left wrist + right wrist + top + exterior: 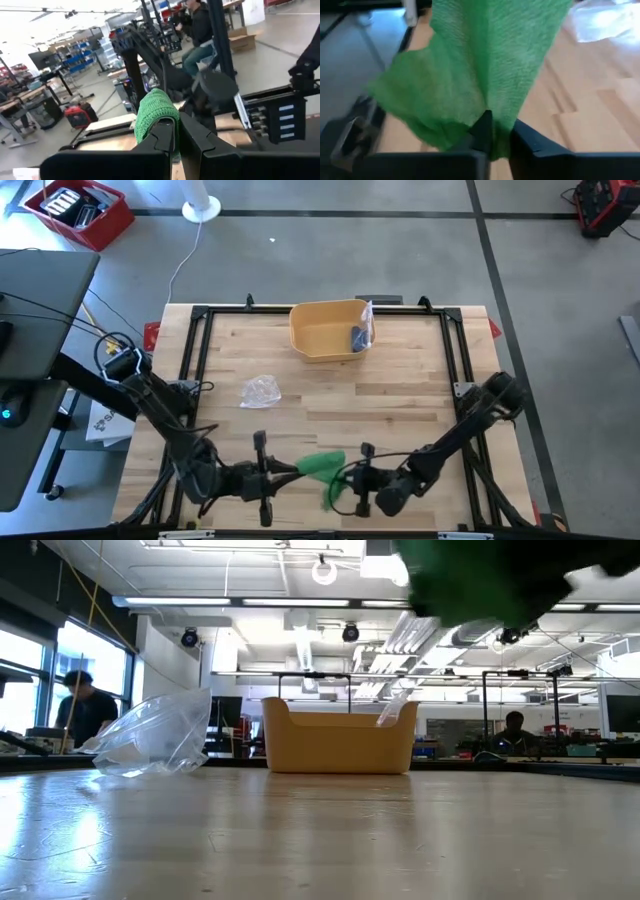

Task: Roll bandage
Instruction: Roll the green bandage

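Note:
A green bandage (322, 465) hangs in the air above the table's near edge, between my two grippers. A loose tail of it (331, 495) droops toward the near edge. My left gripper (290, 470) comes from the left and is shut on the bandage (156, 112). My right gripper (352, 477) comes from the right and is shut on the bandage (485, 75). In the low view the bandage (480, 580) is a green blur high above the tabletop. My left gripper pinches a bunched, rounded end of the bandage (159, 120) between its two fingers. The fingers lie level and come from the table's left. The bandage stands out past the fingertips, lifted clear of the table. My right gripper pinches a gathered fold of the bandage (499, 131) between its two fingers, coming from the table's right and slanting a little downward. The cloth fans out wide beyond the fingertips, clear of the table. One layer or several, I cannot tell.
A yellow bin (325, 340) with a blue item inside stands at the far middle of the table. A crumpled clear plastic bag (261, 390) lies left of centre. Black frame rails (200, 360) run along the table's sides. Bare wood (400, 400) lies between bin and grippers.

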